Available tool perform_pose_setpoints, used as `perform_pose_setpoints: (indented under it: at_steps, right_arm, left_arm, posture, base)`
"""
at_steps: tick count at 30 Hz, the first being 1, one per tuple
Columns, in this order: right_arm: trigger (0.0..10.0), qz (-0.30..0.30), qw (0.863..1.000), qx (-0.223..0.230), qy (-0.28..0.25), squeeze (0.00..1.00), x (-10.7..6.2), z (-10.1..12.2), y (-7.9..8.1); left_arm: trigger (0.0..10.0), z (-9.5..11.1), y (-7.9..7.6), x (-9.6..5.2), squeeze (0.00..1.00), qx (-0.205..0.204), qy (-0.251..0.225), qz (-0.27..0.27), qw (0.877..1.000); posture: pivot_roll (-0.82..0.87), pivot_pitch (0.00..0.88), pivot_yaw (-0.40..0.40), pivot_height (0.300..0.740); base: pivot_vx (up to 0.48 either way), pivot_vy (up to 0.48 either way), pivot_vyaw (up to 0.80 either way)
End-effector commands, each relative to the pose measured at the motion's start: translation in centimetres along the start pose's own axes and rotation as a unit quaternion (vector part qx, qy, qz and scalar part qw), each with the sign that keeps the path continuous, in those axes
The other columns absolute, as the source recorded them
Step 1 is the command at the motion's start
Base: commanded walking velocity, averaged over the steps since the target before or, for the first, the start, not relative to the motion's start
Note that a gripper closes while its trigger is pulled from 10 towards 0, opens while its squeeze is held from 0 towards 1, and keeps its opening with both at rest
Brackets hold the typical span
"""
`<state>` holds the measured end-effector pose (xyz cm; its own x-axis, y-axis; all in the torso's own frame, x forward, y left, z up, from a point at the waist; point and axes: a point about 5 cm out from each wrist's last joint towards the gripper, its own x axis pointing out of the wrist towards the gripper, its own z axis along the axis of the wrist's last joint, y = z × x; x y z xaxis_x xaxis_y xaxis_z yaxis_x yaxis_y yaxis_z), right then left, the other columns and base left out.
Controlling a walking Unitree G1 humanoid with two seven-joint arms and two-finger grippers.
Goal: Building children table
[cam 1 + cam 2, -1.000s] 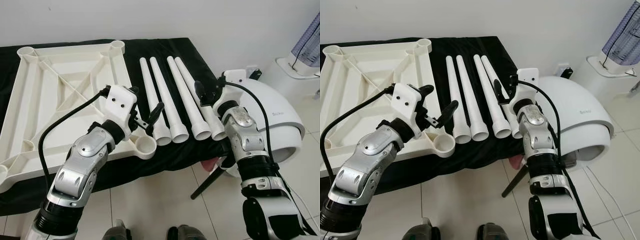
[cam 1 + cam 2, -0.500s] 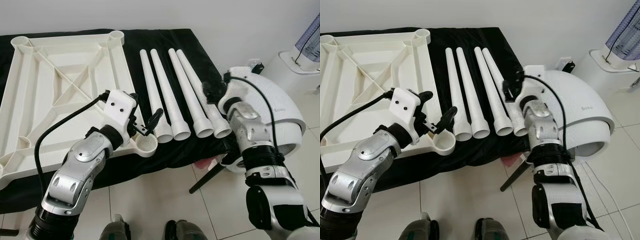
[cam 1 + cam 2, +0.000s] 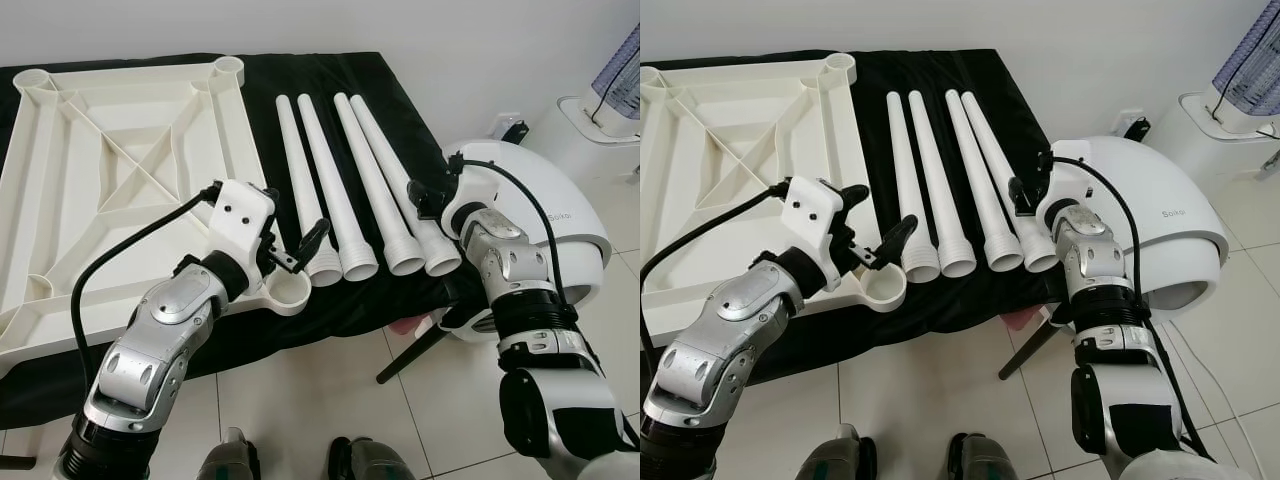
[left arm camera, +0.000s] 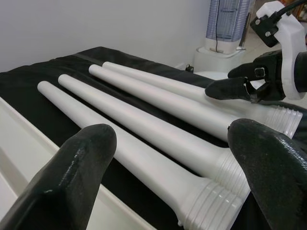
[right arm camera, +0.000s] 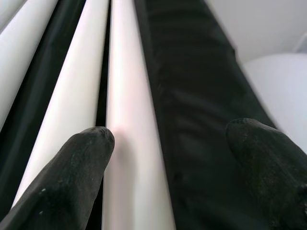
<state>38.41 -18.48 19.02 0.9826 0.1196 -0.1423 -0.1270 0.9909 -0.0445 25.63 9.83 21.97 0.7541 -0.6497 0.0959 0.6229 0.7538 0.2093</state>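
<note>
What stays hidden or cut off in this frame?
- Tabletop: left edge cut off by the left eye view's frame; near edge hidden behind the left arm.
- Rightmost leg: part hidden under the right gripper.
- Lamp: cut off at the right edge.

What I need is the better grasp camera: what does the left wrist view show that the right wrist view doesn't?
Left wrist view: all four legs with threaded ends, and the right gripper over the farthest leg. Right wrist view: that leg's shaft close up between open fingers. Shared: white legs on black cloth.
</note>
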Motion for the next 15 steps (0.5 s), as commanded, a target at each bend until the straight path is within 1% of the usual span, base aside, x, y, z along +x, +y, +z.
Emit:
perform_pose_setpoints:
  at_steps: [1,3,6,8,9,11,13,14,15]
  right_arm:
    - [10.0,-0.001,1.0,-0.001,0.026,0.0,0.0,-0.5,-0.5]
    - [10.0,0.004,0.999,0.001,0.036,0.0,0.0,-0.6,-0.7]
    - [10.0,0.015,0.997,0.015,0.071,0.0,0.1,-0.8,-1.3]
    - [10.0,0.018,0.997,0.021,0.079,0.0,0.1,-0.8,-1.4]
    - [10.0,0.027,0.995,0.021,0.093,0.0,0.1,-0.7,-1.6]
    - [10.0,0.027,0.995,0.021,0.093,0.0,0.1,-0.7,-1.6]
    - [10.0,0.037,0.992,0.035,0.115,0.0,0.1,-0.7,-1.8]
    - [10.0,0.037,0.992,0.035,0.115,0.0,0.1,-0.7,-1.8]
    - [10.0,0.045,0.989,0.041,0.131,0.0,0.1,-0.5,-1.8]
  left_arm:
    - [10.0,0.1,-1.2,-0.3,0.0,0.0,0.001,-0.046,0.999]
    - [10.0,0.2,-1.5,-0.4,0.0,0.002,0.002,-0.057,0.998]
    - [10.0,0.2,-1.8,-0.5,0.0,0.002,0.004,-0.068,0.998]
    - [10.0,0.3,-1.8,-0.5,0.0,0.003,0.004,-0.068,0.998]
    - [10.0,0.4,-1.8,-0.5,0.0,0.002,0.004,-0.067,0.998]
    - [10.0,0.4,-1.8,-0.5,0.0,0.002,0.004,-0.067,0.998]
    - [10.0,0.4,-1.7,-0.5,0.0,0.001,0.002,-0.062,0.998]
    - [10.0,0.4,-1.7,-0.5,0.0,0.001,0.002,-0.062,0.998]
    - [10.0,0.5,-1.6,-0.5,0.0,0.0,0.002,-0.057,0.998]
  posture:
    - [0.04,0.189,-0.074,0.74]
    - [0.04,0.196,-0.078,0.74]
    - [0.03,0.208,-0.081,0.74]
    - [0.03,0.208,-0.081,0.74]
    - [0.02,0.216,-0.084,0.74]
    - [0.02,0.216,-0.084,0.74]
    - [0.02,0.224,-0.088,0.74]
    - [0.02,0.224,-0.088,0.74]
    - [0.02,0.227,-0.088,0.74]
  base:
    - [0.0,0.0,0.0]
    - [0.0,0.0,0.0]
    - [0.0,0.0,0.0]
    - [0.0,0.0,0.0]
    - [0.0,0.0,0.0]
    - [0.0,0.0,0.0]
    - [0.0,0.0,0.0]
    - [0.0,0.0,0.0]
    - [0.0,0.0,0.0]
